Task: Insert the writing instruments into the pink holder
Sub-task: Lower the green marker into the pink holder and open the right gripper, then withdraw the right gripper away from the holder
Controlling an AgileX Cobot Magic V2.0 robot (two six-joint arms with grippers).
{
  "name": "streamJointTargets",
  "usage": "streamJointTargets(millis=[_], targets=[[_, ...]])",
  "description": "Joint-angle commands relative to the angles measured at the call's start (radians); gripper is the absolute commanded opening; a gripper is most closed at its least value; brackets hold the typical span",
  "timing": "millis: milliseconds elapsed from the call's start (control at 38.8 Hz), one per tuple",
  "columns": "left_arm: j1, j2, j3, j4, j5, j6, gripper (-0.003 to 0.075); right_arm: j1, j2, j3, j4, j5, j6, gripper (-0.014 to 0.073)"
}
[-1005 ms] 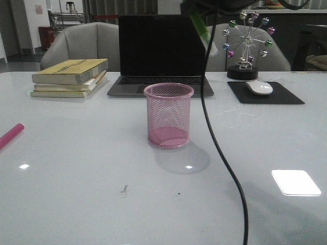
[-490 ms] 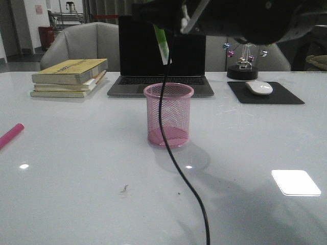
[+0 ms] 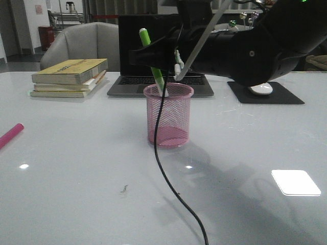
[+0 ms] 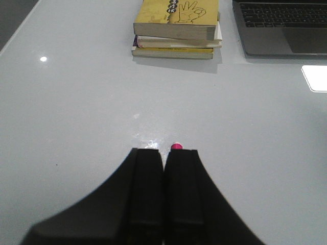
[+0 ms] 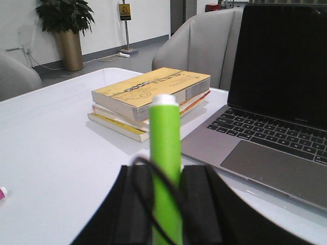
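Observation:
The pink holder [image 3: 168, 115] stands upright at the table's middle, in front of the laptop. My right gripper [image 3: 164, 60] hovers just above it, shut on the lime green pen [image 3: 146, 41] [image 5: 165, 148]. The pen is tilted, and its lower white tip sits at the holder's rim. The hot pink pen [image 3: 10, 136] is held over the table's left edge. In the left wrist view its tip [image 4: 176, 146] peeks out beyond my left gripper [image 4: 163, 153], which is shut on it. The holder does not show in either wrist view.
A stack of books [image 3: 71, 76] lies at the back left, with an open laptop [image 3: 153, 84] behind the holder. A mouse on a black pad [image 3: 265, 93] sits at the back right. A black cable [image 3: 166, 168] hangs from the right arm across the holder's front.
My right arm has swung left and down into the front view. It has carried the green pen from high on the right to over the holder's rim. The pink pen has not moved.

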Motion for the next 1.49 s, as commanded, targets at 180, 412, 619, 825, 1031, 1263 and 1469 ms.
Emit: streamJointTargets(millis=[180, 412, 619, 825, 1031, 1263, 1469], targets=[[0.002, -0.029, -0.031, -0.01, -0.073, -0.005, 0.0092, -0.017, -0.055, -0.026, -0.008, 0.017, -0.018, 0.0293], [0.002, -0.029, -0.031, -0.01, -0.069, -0.005, 0.0092, -0.017, -0.055, -0.026, -0.008, 0.017, -0.018, 0.034], [0.002, -0.034, -0.031, -0.01, -0.055, -0.005, 0.0092, -0.017, -0.07, -0.026, 0.006, 0.019, -0.018, 0.0341], [0.002, -0.066, -0.031, -0.008, -0.055, -0.005, 0.0092, -0.017, -0.194, -0.026, 0.007, 0.169, -0.071, 0.0341], [0.002, -0.104, -0.031, -0.008, -0.055, -0.005, 0.0092, -0.03, -0.377, -0.026, 0.02, 0.362, -0.181, 0.0341], [0.002, -0.15, -0.031, -0.008, -0.055, -0.005, 0.0092, -0.157, -0.647, -0.026, 0.113, 0.595, -0.191, 0.0341], [0.002, -0.189, -0.031, -0.006, -0.055, -0.005, 0.0092, -0.317, -0.871, -0.026, 0.05, 0.892, -0.204, 0.0341]])
